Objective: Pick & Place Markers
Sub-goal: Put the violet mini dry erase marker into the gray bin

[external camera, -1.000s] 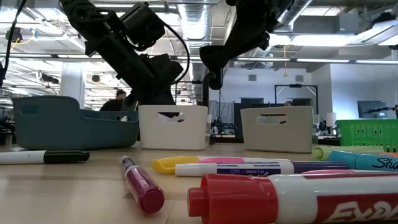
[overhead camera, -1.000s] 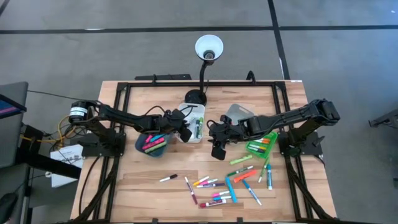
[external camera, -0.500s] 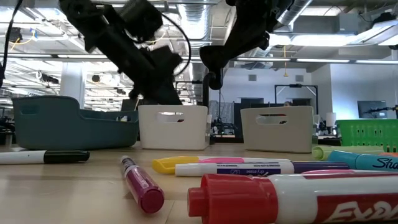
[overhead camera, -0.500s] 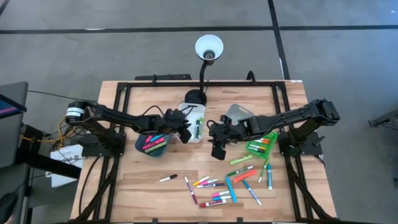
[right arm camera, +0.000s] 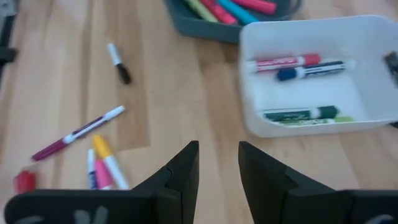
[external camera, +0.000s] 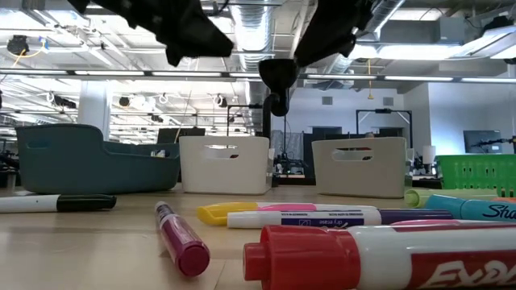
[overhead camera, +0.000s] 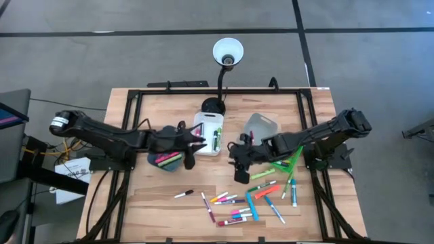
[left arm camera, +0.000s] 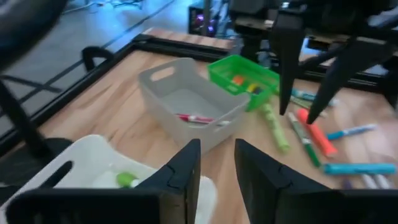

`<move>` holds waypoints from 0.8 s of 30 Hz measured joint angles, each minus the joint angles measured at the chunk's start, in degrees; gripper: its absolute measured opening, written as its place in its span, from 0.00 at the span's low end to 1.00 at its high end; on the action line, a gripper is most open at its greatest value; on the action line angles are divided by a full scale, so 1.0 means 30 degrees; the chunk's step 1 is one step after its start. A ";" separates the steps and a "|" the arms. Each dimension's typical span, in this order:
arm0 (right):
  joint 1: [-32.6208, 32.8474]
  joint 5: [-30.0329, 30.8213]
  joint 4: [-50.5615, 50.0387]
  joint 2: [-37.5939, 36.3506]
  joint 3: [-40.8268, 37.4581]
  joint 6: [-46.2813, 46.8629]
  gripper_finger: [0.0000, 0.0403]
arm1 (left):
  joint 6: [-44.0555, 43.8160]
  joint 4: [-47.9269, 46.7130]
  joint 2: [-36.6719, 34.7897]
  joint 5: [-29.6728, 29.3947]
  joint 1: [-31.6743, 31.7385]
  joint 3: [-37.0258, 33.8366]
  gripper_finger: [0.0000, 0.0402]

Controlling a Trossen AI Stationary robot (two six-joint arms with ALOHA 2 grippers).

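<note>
Several loose markers (overhead camera: 237,200) lie on the table's near half, with a black one (overhead camera: 183,194) apart to their left. Close to the low view's lens lie a red marker (external camera: 363,256) and a magenta one (external camera: 184,238). More markers lie in the teal bin (overhead camera: 166,160), the white bin (right arm camera: 311,74), the green bin (overhead camera: 285,158) and the grey bin (left arm camera: 186,106). My left gripper (overhead camera: 192,147) hovers open between the teal and white bins. My right gripper (overhead camera: 239,174) hovers open just near of the grey bin, above bare wood.
A black desk lamp (overhead camera: 226,54) stands at the far edge, its base behind the white bin. The four bins sit in a row across the table's middle. Bare wood (overhead camera: 156,203) lies at the near left. A black frame (overhead camera: 135,95) runs around the table.
My left gripper has risen, leaving the top of the low view. My right gripper has shifted a little toward the near edge. The markers and bins have stayed where they were.
</note>
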 joint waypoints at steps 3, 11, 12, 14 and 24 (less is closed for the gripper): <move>0.0793 0.0012 0.0068 -0.0007 -0.0260 0.0648 0.25 | 0.0020 -0.0054 -0.0022 0.0002 -0.0546 0.0000 0.24; 0.2112 0.0007 0.1828 -0.0007 -0.2332 0.2506 0.25 | 0.0020 -0.0081 0.0182 -0.0020 -0.0760 -0.0007 0.24; 0.2244 0.0000 0.2184 -0.0007 -0.2673 0.2716 0.25 | 0.0020 -0.0081 0.0182 -0.0020 -0.0747 -0.0007 0.24; 0.2690 0.0003 0.2618 -0.0007 -0.3227 0.2864 0.25 | 0.0020 -0.0078 0.0182 -0.0015 -0.0748 -0.0007 0.24; 0.5457 -0.0386 0.6617 0.1966 -0.4641 0.2146 0.25 | 0.0020 -0.0161 0.0182 -0.0034 -0.0614 -0.0007 0.24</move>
